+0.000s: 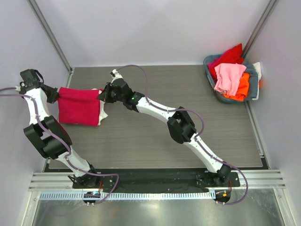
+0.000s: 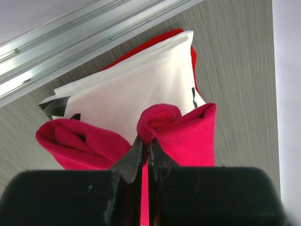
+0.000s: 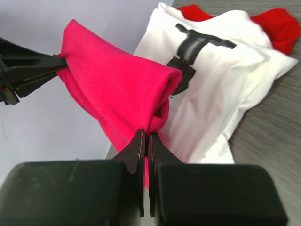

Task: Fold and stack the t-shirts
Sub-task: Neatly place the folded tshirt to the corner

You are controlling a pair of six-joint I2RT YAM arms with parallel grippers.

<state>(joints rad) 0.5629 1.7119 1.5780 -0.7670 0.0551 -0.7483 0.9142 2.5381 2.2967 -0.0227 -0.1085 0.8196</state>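
While left hand, right hand pinch its ends, crimson tee, seemingly doubled, covers white tee.

The left arm and right arm have glossy white link shells set between chunky black joint housings, and a thin grey-purple cable loops loosely along each. The left end effector and right end effector are matte black blocks carrying slim, tapered dark fingers.

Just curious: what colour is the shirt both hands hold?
Plain crimson-magenta t-shirt, best in the right wrist view.
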